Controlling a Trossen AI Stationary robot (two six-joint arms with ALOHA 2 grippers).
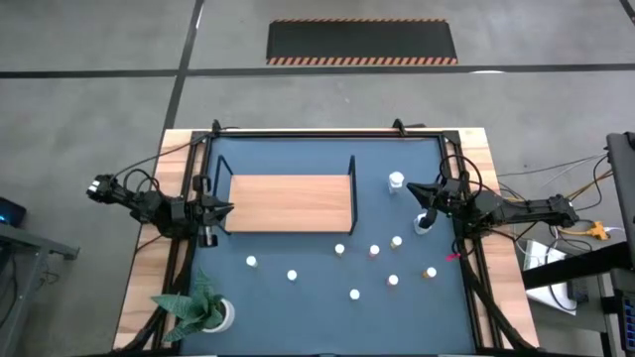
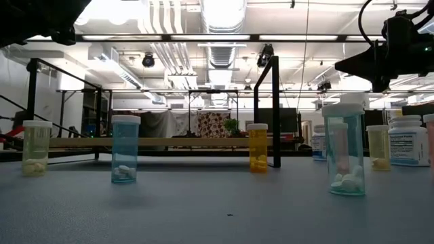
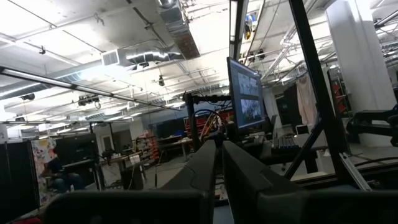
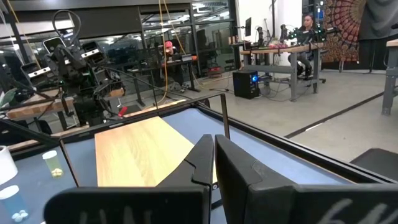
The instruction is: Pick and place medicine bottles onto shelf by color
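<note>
Shelf (image 1: 288,203) bare, bottles (image 1: 374,251) scattered, left pincer (image 3: 219,163) and right pincer (image 4: 213,155) closed, empty.

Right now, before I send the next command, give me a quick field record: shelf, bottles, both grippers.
shelf: wooden shelf at the table's far middle, nothing on its board
bottles: small medicine bottles scattered on the blue tabletop nearer than the shelf; two larger white bottles beside the shelf's right end
left gripper: at the shelf's left end, shut, empty
right gripper: right of the shelf, near the larger white bottles, shut, empty
placed so far: none
</note>
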